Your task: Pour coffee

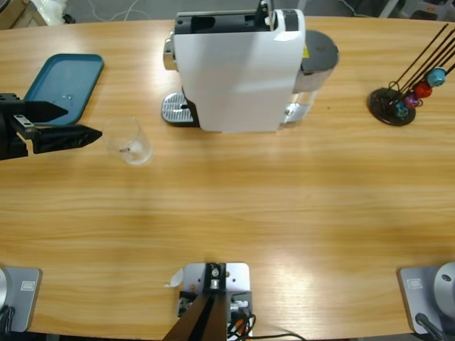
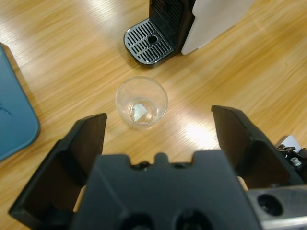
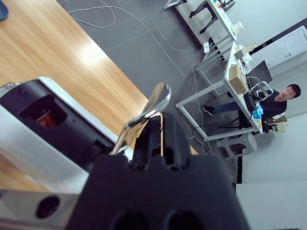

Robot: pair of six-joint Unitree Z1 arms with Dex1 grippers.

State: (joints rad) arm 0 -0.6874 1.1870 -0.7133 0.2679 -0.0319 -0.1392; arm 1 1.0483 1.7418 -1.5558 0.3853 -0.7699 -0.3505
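- A clear glass tumbler (image 1: 130, 144) stands upright on the wooden table (image 1: 234, 213), left of centre in the high view and just below and to the left of the coffee machine's drip tray; the left wrist view looks down into the tumbler (image 2: 141, 102), and no tan liquid shows in it, only a pale glint at the bottom.
- No coffee can be seen in any view.
- The left gripper (image 1: 82, 122) enters from the left edge of the high view, level with the tumbler, its two black jaws set wide apart and holding nothing; the tumbler stands just beyond their tips, apart from them, as the left gripper (image 2: 158, 120) frames it in its own wrist view.
- A white-and-black capsule coffee machine (image 1: 242, 67) sits at upper centre of the high view, its round slotted metal drip tray (image 2: 148, 40) bare under the spout.
- The right gripper (image 3: 156, 125) has its jaws pressed together on the machine's chrome lever (image 3: 148, 109), seen in the centre of the right wrist view above the machine's open black top.
- A teal tray (image 1: 65, 85) lies at upper left of the high view, behind the left gripper.
- A black capsule rack (image 1: 409, 89) with coloured capsules stands at upper right.
- In the right wrist view's background, a person (image 3: 268, 103) sits at a desk at right, cables trailing over the grey floor.
- No brand name or lettering can be read anywhere.
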